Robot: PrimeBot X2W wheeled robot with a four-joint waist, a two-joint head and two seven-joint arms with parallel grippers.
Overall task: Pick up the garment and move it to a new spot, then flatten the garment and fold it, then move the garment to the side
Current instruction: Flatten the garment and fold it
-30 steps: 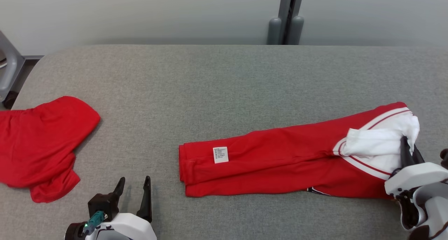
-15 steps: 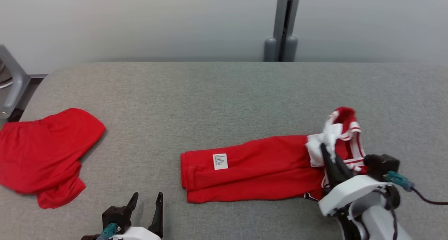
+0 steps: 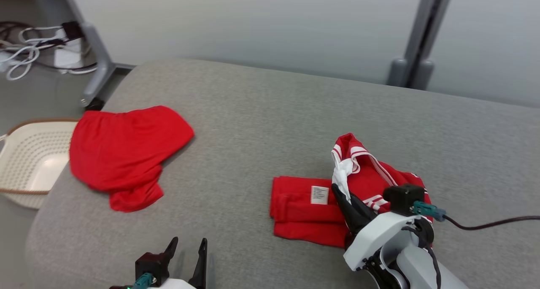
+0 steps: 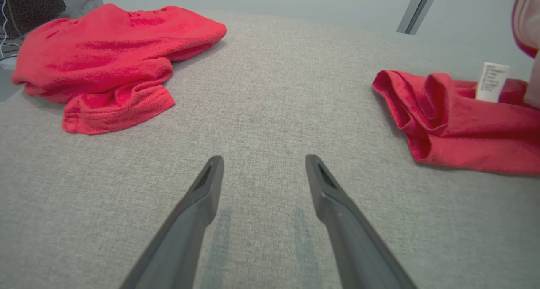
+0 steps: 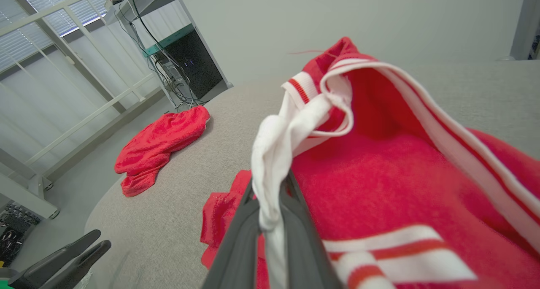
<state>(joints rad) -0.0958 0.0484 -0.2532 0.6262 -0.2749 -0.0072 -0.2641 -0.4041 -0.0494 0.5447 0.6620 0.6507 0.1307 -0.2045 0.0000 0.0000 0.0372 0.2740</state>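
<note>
Your right gripper (image 3: 338, 192) pinches the white edge of the red garment (image 3: 301, 211), raised above the table (image 3: 261, 120). Your left gripper (image 3: 189, 241) stands open, near left.

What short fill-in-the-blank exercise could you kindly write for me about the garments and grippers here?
1. The right gripper is shut on a ____ part of the red garment with white stripes.
2. Over the grey fabric-covered table, the left gripper has its jaws ____.
3. In the head view, the crumpled plain red cloth lies to the ____ of that garment.

Missing words: white; open; left
</note>
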